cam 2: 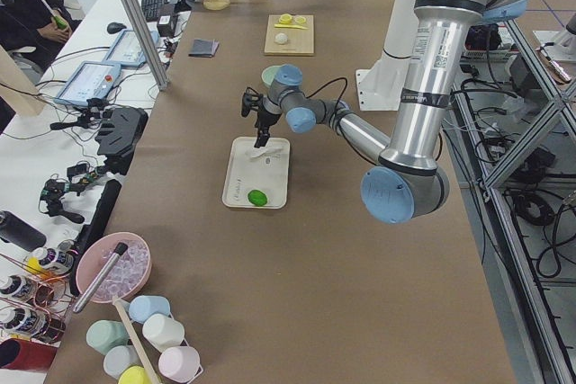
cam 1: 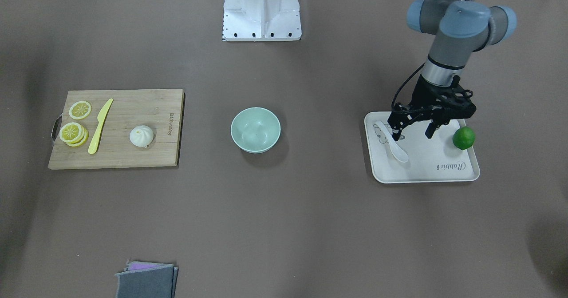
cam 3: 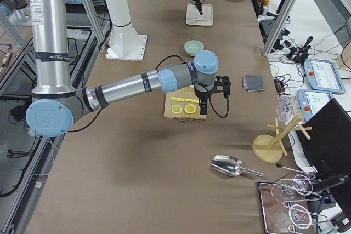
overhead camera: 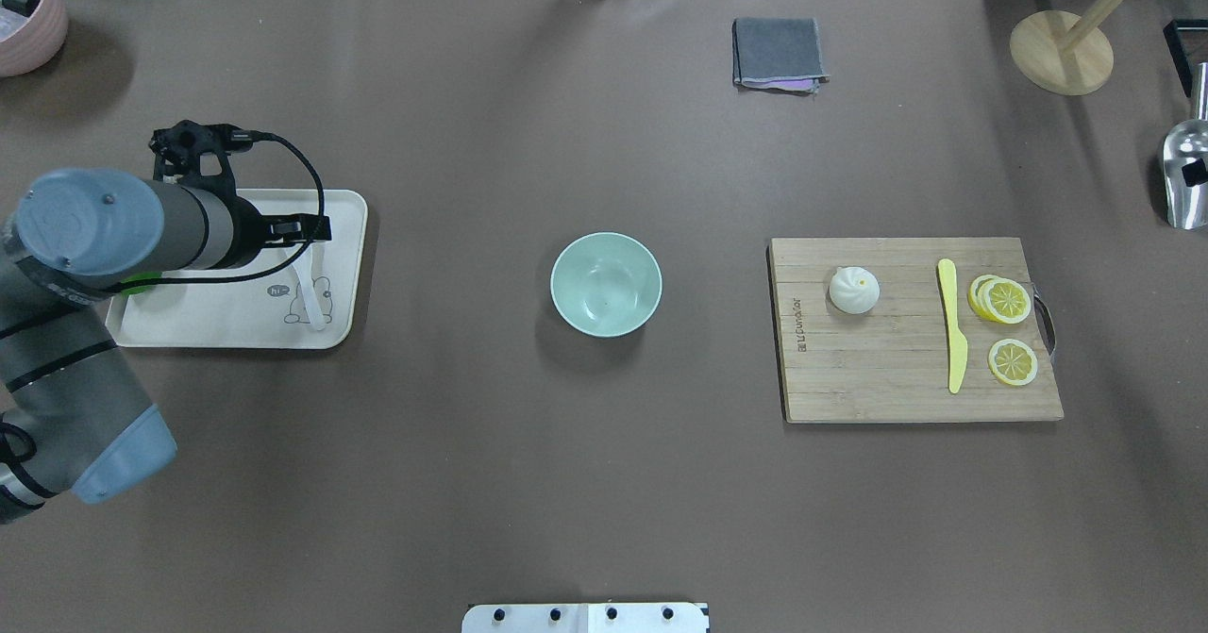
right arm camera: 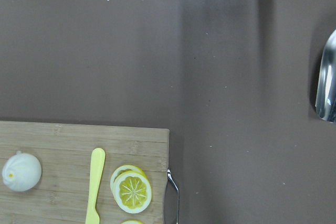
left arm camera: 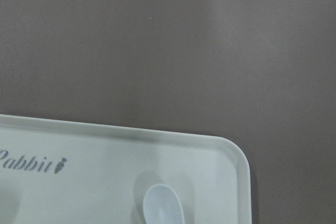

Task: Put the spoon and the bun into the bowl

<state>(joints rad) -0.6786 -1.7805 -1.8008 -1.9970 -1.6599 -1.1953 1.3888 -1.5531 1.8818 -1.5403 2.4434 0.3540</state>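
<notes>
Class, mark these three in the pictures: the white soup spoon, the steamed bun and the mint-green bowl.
spoon [cam 1: 393, 144], exterior front-facing view, where the handle meets the scoop.
bun [cam 1: 141, 136], exterior front-facing view, its pleated top.
bowl [cam 1: 255, 131], exterior front-facing view, its bare inside floor.

My brown worktop carries the mint bowl mid-table, with the tray at its nine o'clock, the chopping board at three and a folded cloth at one.

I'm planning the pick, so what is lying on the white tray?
The spoon and a lime lie on the tray, apart from each other. The open left hand hangs above, hiding a patch of tray surface behind it.
</notes>
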